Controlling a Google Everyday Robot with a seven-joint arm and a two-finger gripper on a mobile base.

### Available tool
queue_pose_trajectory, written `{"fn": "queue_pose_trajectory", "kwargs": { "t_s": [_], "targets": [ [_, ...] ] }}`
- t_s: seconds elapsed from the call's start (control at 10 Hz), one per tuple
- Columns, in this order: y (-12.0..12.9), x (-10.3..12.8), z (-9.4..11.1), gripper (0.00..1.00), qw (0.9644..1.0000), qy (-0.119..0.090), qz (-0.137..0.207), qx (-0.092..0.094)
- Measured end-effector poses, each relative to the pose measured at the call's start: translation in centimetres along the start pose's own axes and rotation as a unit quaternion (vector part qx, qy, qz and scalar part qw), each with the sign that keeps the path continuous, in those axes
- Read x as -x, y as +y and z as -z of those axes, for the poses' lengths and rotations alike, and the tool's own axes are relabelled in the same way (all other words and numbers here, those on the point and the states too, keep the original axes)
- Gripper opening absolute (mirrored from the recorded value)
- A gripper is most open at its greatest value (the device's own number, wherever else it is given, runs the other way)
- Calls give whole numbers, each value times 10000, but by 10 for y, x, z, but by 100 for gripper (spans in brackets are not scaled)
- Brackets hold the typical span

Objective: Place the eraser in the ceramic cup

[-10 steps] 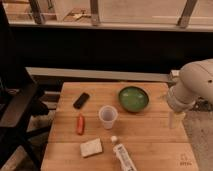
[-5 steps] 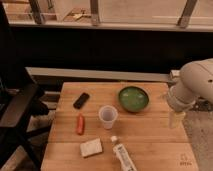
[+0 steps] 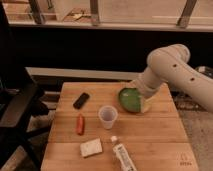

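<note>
**Pincer high over the bowl, eraser lying apart from the cup**

The white arm [image 3: 170, 67] reaches in from the right, its pincer [image 3: 145, 103] high over the green bowl's [image 3: 129, 100] right edge; wide or narrow, I cannot tell. The black eraser [image 3: 81, 100] lies flat on the wooden counter [image 3: 160, 135], up and left of the ceramic cup [image 3: 108, 116] and clear of it.
</note>
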Motion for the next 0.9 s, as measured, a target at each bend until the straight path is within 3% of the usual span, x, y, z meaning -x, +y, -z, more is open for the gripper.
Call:
{"fn": "queue_pose_trajectory", "kwargs": {
  "t_s": [0.2, 0.3, 0.7, 0.9],
  "targets": [
    [-41, 43, -14, 80, 9983, -490, 196, -263],
    [-46, 50, -15, 80, 9977, -569, 208, -299],
    [-46, 48, -16, 80, 9978, -569, 199, -284],
    [-63, 59, -36, 80, 9968, -534, 585, -134]
  ]
}}
